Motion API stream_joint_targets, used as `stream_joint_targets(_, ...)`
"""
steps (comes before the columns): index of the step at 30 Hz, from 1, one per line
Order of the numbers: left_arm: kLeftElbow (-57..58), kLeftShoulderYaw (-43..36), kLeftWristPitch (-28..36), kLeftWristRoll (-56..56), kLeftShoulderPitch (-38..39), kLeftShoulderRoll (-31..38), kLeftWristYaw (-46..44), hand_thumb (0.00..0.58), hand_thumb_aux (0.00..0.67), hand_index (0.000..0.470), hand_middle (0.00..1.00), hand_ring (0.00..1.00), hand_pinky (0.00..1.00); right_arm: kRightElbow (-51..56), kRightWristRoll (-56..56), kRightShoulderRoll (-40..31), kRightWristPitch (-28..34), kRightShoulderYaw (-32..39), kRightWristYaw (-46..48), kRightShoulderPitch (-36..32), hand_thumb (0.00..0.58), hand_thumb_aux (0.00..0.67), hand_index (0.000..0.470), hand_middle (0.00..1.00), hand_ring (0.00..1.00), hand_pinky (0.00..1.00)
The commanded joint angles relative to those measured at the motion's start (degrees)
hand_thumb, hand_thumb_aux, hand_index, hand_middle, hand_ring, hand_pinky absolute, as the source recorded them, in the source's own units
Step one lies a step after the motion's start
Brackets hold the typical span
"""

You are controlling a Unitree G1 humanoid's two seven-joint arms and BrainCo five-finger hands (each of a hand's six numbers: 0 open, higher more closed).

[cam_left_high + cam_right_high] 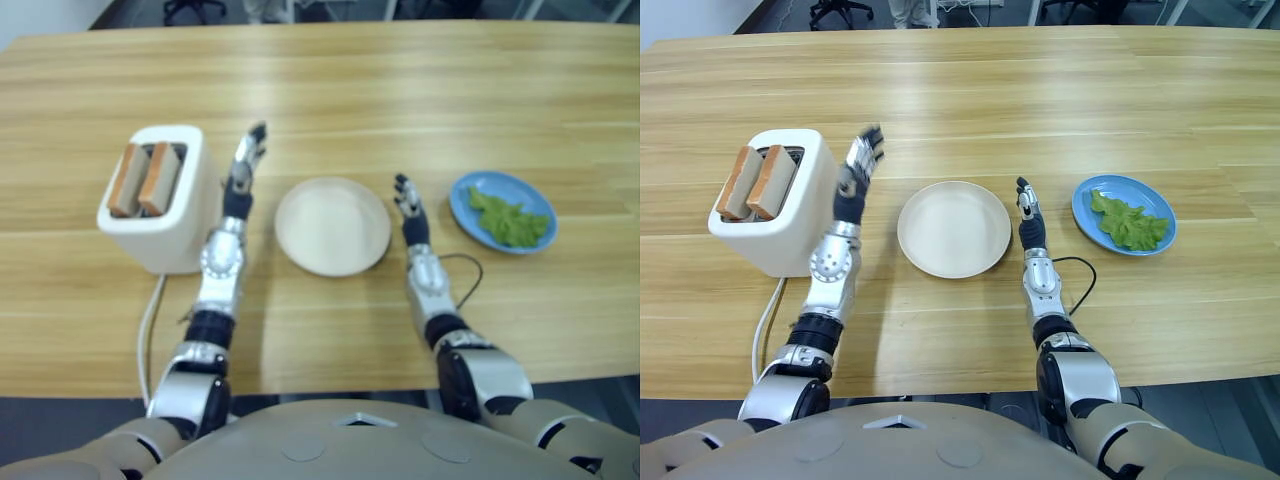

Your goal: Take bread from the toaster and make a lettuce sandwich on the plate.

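1. Table [1060, 90]: light wood, grain running side to side, stretching far beyond the left hand [860, 160] and the right hand [1025, 205].
2. Floor [1000, 12]: dark, past the table's far edge.
3. Office-chair base [835, 12]: black, on casters, well beyond the left hand.
4. Furniture leg [1035, 10]: pale, well beyond the right hand.

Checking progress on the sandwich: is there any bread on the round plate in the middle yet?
No, the plate is bare, and both bread slices stand in the toaster.

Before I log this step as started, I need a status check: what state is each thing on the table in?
Toaster: upright, both slots filled.
Bread: two slices standing in the toaster.
Cream plate: nothing on it.
Blue plate: holds lettuce.
Left robot hand: open, holding nothing, beside toaster.
Right robot hand: open, holding nothing.
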Motion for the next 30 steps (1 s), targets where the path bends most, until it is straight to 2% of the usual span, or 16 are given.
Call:
stream_joint_targets(1,-25.2,-0.5,18.5,-11.0,3.3,4.4,-2.1,0.000,0.000,0.000,0.00,0.00,0.00,0.5,-0.3,0.8,1.1,0.3,-0.8,0.2,0.000,0.000,0.000,0.00,0.00,0.00)
stream_joint_targets(4,-35.9,3.2,29.5,-24.3,3.9,8.2,-1.4,0.000,0.000,0.000,0.00,0.00,0.00,0.8,-0.4,1.4,1.3,0.5,-1.1,-0.1,0.000,0.000,0.000,0.00,0.00,0.00)
stream_joint_targets(6,-40.1,7.2,33.4,-28.6,3.8,11.9,-1.4,0.000,0.000,0.000,0.00,0.00,0.00,1.1,-0.5,1.7,1.6,0.5,-1.2,-0.3,0.000,0.000,0.000,0.00,0.00,0.00)
stream_joint_targets(8,-40.3,11.5,35.0,-27.6,4.0,16.3,-2.1,0.000,0.000,0.000,0.00,0.00,0.00,1.1,-0.5,1.8,1.7,0.6,-1.1,-0.3,0.000,0.000,0.000,0.00,0.00,0.00)
stream_joint_targets(13,-32.5,17.6,37.1,-11.8,8.6,29.1,-2.7,0.000,0.000,0.000,0.00,0.00,0.00,0.9,-0.5,1.6,1.8,0.6,-1.0,-0.2,0.000,0.000,0.000,0.00,0.00,0.00)
stream_joint_targets(15,-27.7,17.7,35.7,2.9,12.4,35.6,0.5,0.000,0.000,0.000,0.00,0.00,0.00,1.0,-0.4,1.3,1.9,0.5,-0.9,-0.1,0.000,0.000,0.000,0.00,0.00,0.00)
stream_joint_targets(17,-24.2,17.8,35.7,11.5,14.9,40.1,2.3,0.000,0.000,0.000,0.00,0.00,0.00,1.5,-0.2,1.3,2.2,0.3,-0.9,0.0,0.000,0.000,0.000,0.00,0.00,0.00)
stream_joint_targets(23,-20.0,17.3,36.1,25.2,17.6,45.6,4.1,0.000,0.000,0.000,0.00,0.00,0.00,1.9,-0.4,2.2,2.6,0.5,-1.2,-0.4,0.000,0.000,0.000,0.00,0.00,0.00)
stream_joint_targets(30,-16.1,17.2,38.8,37.2,19.8,48.3,5.0,0.000,0.000,0.000,0.00,0.00,0.00,1.8,-0.4,2.3,2.8,0.6,-1.1,-0.8,0.000,0.000,0.000,0.00,0.00,0.00)
